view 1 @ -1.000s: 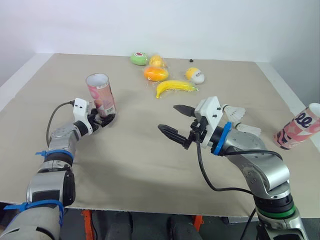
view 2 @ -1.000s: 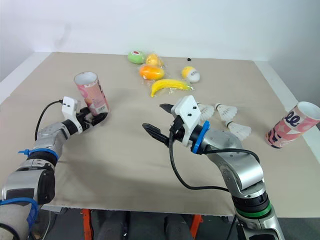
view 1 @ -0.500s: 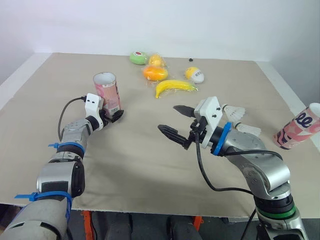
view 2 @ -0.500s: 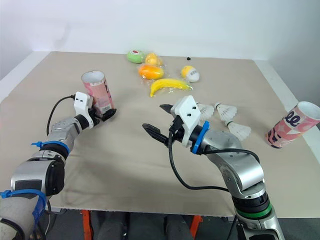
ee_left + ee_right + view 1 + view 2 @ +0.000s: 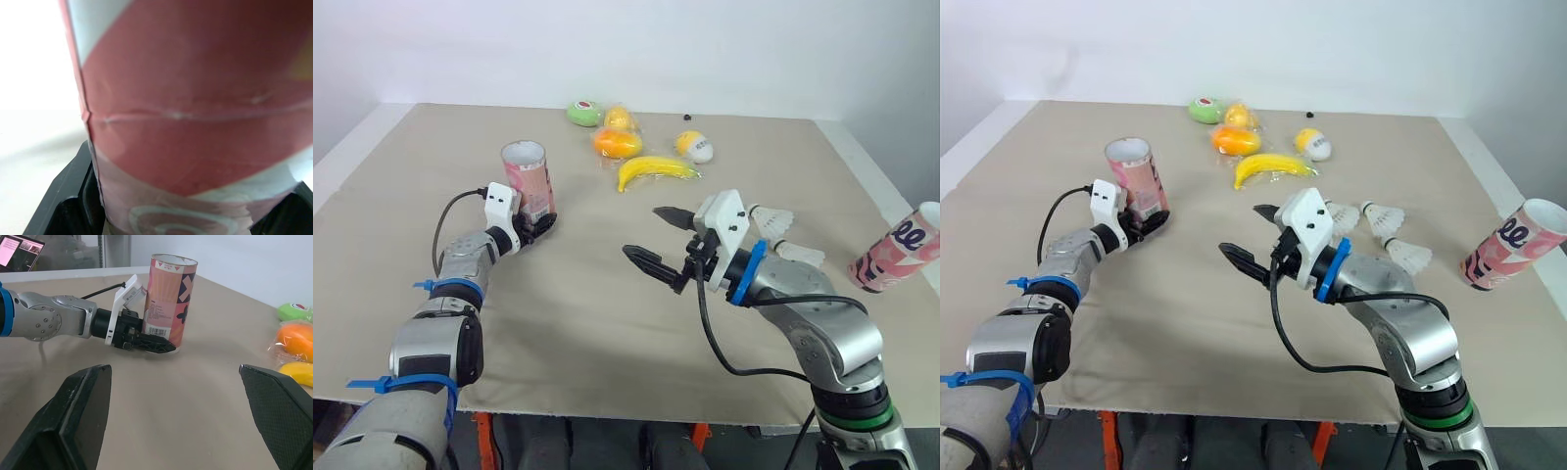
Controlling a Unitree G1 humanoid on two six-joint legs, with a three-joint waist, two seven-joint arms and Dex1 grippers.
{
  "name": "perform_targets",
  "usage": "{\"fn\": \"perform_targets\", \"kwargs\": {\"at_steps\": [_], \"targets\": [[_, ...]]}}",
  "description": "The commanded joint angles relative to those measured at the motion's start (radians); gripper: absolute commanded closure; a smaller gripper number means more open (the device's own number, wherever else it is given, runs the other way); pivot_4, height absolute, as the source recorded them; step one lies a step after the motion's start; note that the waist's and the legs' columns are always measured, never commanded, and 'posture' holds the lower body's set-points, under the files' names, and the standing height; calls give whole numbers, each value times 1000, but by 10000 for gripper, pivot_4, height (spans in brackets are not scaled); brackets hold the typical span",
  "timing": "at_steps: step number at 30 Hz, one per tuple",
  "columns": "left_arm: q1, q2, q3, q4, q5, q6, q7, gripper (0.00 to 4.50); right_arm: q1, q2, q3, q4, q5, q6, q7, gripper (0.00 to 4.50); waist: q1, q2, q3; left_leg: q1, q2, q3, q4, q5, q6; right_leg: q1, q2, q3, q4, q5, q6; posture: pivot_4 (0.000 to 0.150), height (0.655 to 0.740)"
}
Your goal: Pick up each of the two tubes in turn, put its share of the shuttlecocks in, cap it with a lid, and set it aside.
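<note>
Tabletop (image 5: pixel 568 304), matte beige, lies open across lower frame. Pink cardboard tube (image 5: pixel 530 179) stands upper left, base clamped by left gripper (image 5: pixel 540 224); second tube (image 5: pixel 896 250) leans at right edge. Right gripper (image 5: pixel 643 231) gapes empty mid-frame, beside white shuttlecocks (image 5: pixel 775 219).

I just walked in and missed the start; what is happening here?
The robot's left gripper is closed on the base of a pink tube, which stands on the table. The right gripper is open above the middle of the table, holding nothing. Three shuttlecocks lie loose beside the right arm, and a second tube is near the right edge.
</note>
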Motion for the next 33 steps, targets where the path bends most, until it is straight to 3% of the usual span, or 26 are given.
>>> {"fn": "perform_targets", "kwargs": {"at_steps": [1, 6, 10, 14, 24, 28, 33], "targets": [[0, 37, -23, -59, 11, -47, -122, 13978, 33, -46, -122, -21, 12, 15, -20, 0, 0, 0, 0, 0, 0, 0, 0, 0, 0, 0, 0, 0, 0, 0, 0, 1500, 6917], [4, 67, -57, -184, -39, 45, -428, 13978, 135, -98, -228, -5, 16, 80, -53, 0, 0, -1, 0, -1, 0, 0, -1, 0, -1, 0, -1, 0, -1, 2, -5, 1500, 6917], [27, 104, -101, -402, -126, 301, -702, 13978, 183, -103, -268, 41, -1, 124, -96, 0, -4, -1, 1, 0, 0, -1, -3, 0, -1, -1, 0, -1, 0, 1, -7, 1500, 6917], [57, 159, -188, -600, -150, 480, -848, 13978, 149, -74, -242, 134, -38, 117, -138, 0, -14, -1, 1, 0, 0, -1, -3, 0, 0, -1, 0, -1, 0, 1, -7, 1500, 6917], [105, 327, -454, -707, -145, 377, -868, 13978, 5, 0, -167, 380, -165, 30, -199, 0, -26, 0, 1, 1, 0, -1, -4, 0, 0, -1, 0, -1, 1, -1, -7, 1500, 6917], [148, 415, -573, -706, -94, 198, -868, 13978, -60, 30, -142, 488, -204, -13, -204, 0, -25, 0, 1, 0, 0, -1, -6, 0, 0, -2, 0, -1, 1, -1, -9, 1500, 6917], [145, 461, -617, -748, -150, 188, -868, 13978, -133, 58, -127, 609, -246, -71, -199, 0, -26, 1, 1, 0, 1, -1, -7, 0, 0, -3, 0, -1, 1, -2, -10, 1500, 6917]]}}
